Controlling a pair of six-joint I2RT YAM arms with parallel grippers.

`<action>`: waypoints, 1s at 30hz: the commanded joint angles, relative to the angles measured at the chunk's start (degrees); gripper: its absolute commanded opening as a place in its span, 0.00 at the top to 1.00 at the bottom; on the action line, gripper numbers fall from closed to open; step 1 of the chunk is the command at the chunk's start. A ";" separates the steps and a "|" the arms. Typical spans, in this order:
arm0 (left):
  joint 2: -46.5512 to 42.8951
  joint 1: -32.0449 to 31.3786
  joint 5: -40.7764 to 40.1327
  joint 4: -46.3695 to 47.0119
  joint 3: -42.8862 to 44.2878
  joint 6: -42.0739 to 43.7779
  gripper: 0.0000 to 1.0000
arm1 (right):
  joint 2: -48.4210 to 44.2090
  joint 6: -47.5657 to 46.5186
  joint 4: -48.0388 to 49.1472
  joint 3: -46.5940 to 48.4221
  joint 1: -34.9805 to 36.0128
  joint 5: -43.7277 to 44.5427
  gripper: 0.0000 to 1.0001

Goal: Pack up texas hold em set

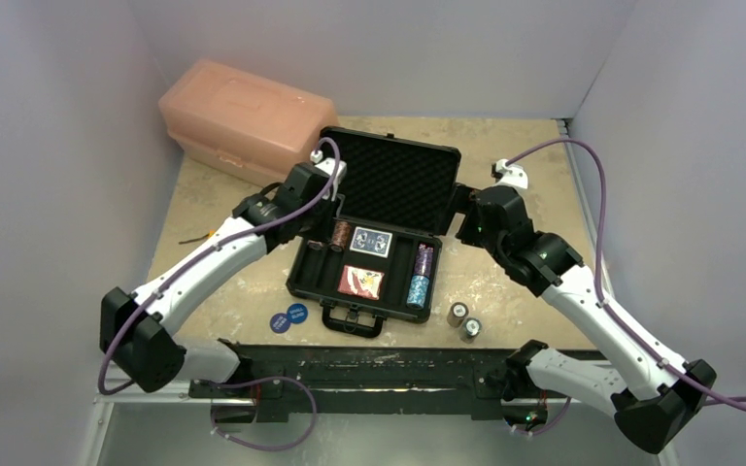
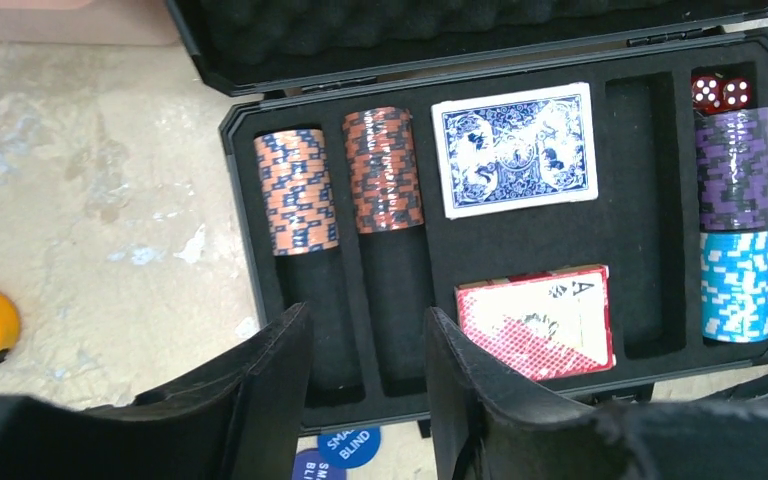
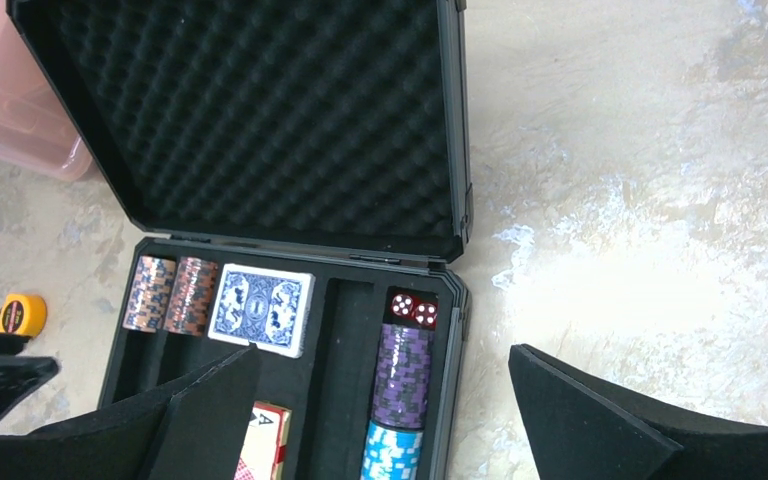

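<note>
Nearest, two flat blue discs [image 1: 288, 317] and two short chip stacks [image 1: 457, 314] lie loose on the mottled table [image 2: 110, 200]; the round stacks could topple or scatter if nudged sideways. Beyond them the briefcase [image 2: 243, 200] lies open, its black foam slots holding ridged chip rolls [image 2: 297, 190], a glossy blue deck [image 2: 516, 148] and a red deck [image 2: 537, 320]. The left pincer [image 2: 368, 322] hangs half open and empty over the left slots; the right pincer [image 3: 382, 358] gapes wide, empty, and could clip the egg-crate lid [image 3: 260, 120], knocking it shut.

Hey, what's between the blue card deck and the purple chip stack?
Just an empty foam slot; the left wrist view shows it between the blue card deck and the purple chip stack.
</note>
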 commanded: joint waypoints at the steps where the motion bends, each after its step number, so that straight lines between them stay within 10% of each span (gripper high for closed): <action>1: -6.55 0.54 -2.67 -0.44 -2.49 1.67 0.54 | -1.13 1.26 -2.04 2.75 0.05 2.12 0.01; 30: -33.28 0.53 -9.82 0.21 -15.86 7.22 0.20 | 0.58 2.06 -14.60 -8.05 0.06 -14.15 0.01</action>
